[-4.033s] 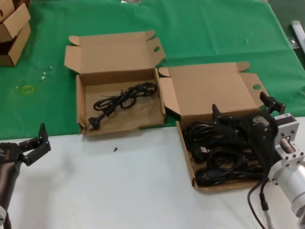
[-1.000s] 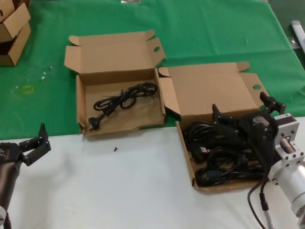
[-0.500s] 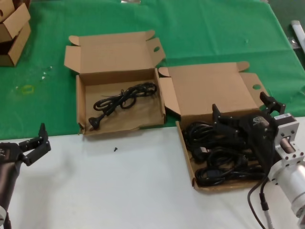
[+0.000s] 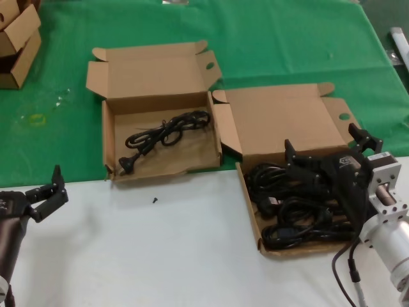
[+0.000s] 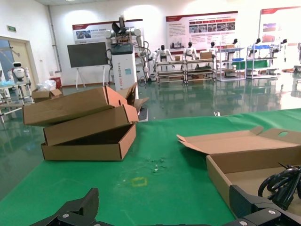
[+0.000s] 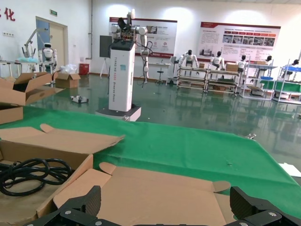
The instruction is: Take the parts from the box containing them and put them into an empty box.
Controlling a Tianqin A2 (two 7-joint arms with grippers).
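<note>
While left gripper point(image 4: 46, 195) idles spread at near left, right gripper point(image 4: 323, 157) hovers spread above cords point(image 4: 291, 217) in right box point(image 4: 252, 211).

Both arms end in a matte black angular hand: left hand point(image 4: 45, 194), right hand point(image 4: 329, 163). Right wrist is silver metal with a black cable looping off.

The right gripper point(image 4: 326, 153) covers part of the cord pile point(image 4: 291, 214) in the near-right box point(image 4: 250, 208). Smaller stacked cartons point(image 4: 16, 41) get chopped off at the bench's far-left corner. Tiny black speck point(image 4: 154, 200), no clue what.
</note>
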